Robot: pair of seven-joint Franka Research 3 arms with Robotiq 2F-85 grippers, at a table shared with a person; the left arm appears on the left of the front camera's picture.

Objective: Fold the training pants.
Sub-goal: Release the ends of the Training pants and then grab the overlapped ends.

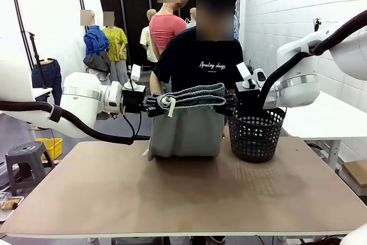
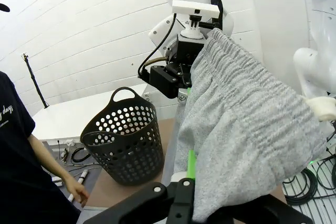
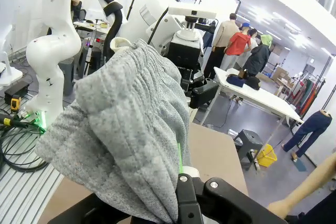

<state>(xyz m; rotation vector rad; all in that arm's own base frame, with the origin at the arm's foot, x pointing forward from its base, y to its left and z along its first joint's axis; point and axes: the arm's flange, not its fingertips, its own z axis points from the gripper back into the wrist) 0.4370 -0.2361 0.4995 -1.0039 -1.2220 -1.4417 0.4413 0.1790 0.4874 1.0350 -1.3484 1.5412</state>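
Holding the training pants (image 1: 186,130) by the waistband, stretched level between my left gripper (image 1: 152,106) and right gripper (image 1: 232,102), both clamped shut on it. The rest hangs over the far tabletop (image 1: 183,193).

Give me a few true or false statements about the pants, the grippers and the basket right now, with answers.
1. The left gripper and the right gripper are both shut on the pants. True.
2. The pants lie flat on the table. False: they hang between the grippers.
3. The basket stands upright on the table. True.
4. The basket is nearer the left gripper. False: it is by the right gripper.
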